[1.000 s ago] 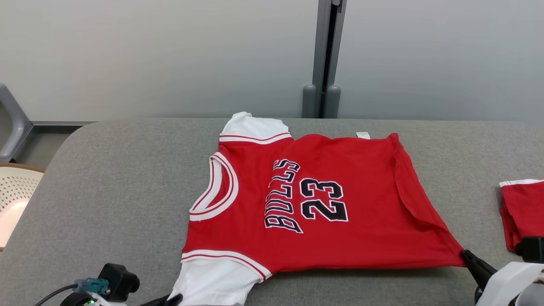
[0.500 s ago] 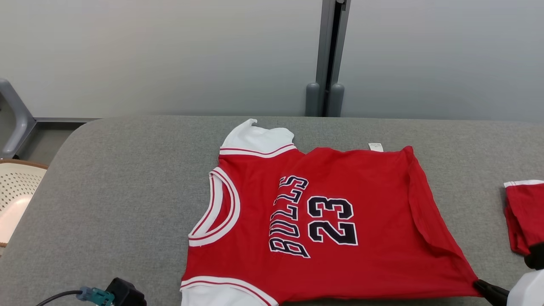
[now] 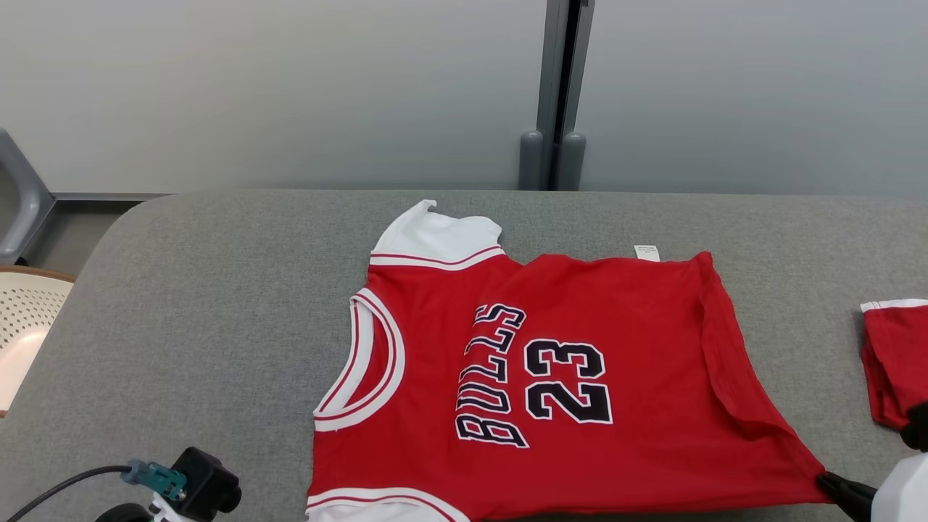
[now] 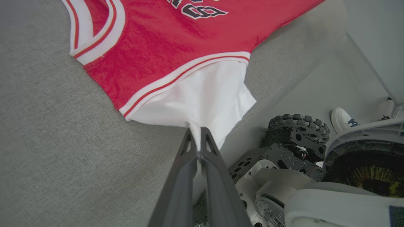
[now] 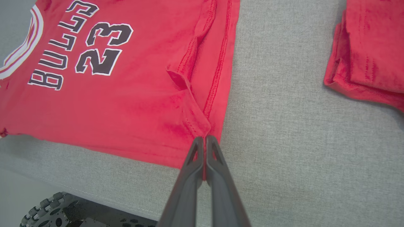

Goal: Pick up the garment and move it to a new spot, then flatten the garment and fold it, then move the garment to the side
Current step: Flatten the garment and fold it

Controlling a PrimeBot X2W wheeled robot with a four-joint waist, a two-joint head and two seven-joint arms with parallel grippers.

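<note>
Left gripper point(image 4: 196, 134): we read its 2 dark fingers clamped on the white cloth sleeve point(image 4: 208, 97) of the garment point(image 3: 638, 326), a red jersey-style T-shirt with black "BULLS 23" print.
Right gripper point(image 5: 204, 140): closed on the near red hem corner point(image 5: 197, 124).
Reason: we judge both pinches tension the near edge for flattening.
Garment position: print-up, spread on the grey fabric-covered table point(image 3: 217, 290); the gripped sleeve overhangs its near edge.
Residual: 1 hem fold point(image 5: 189, 63) not yet flat.
</note>
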